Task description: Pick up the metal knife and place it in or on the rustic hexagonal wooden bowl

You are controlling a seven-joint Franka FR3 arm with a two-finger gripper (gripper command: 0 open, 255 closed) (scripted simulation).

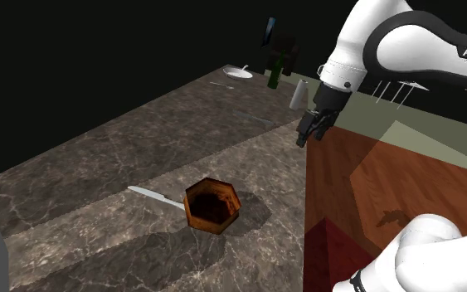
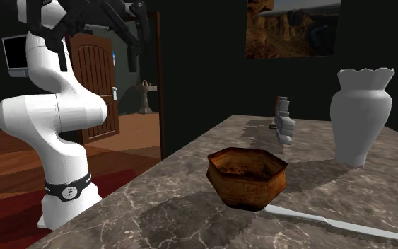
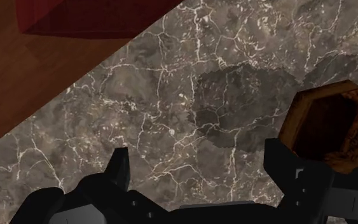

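Brown veined marble makes up the tabletop (image 1: 99, 166), and on it lies the slim pale grey knife (image 1: 155, 197), flat, with one end reaching the wall of the rust-brown hexagonal wooden bowl (image 1: 211, 206). Whether they actually touch I cannot tell. In the shoulder view the knife runs off from the bowl toward the left. In the second exterior view the knife (image 2: 338, 224) stretches from under the near side of the bowl (image 2: 247, 177) toward that view's right. The bowl stands upright with a dark hollow inside.

The all-black two-finger hand (image 1: 310, 133) hangs in the air above the tabletop's edge, where marble meets the reddish wooden floor (image 1: 372, 174), well apart from both knife and bowl. From the wrist view, the hand (image 3: 199, 162) has its fingers (image 3: 119, 168) spread wide with bare marble (image 3: 171, 95) between them, holding nothing; the bowl (image 3: 333, 127) sits just beyond one finger.

A tall white vase with a scalloped rim (image 2: 362, 117) stands farther along the tabletop. At the far end are a dark green bottle (image 1: 274, 73) and a white plate (image 1: 240, 73).
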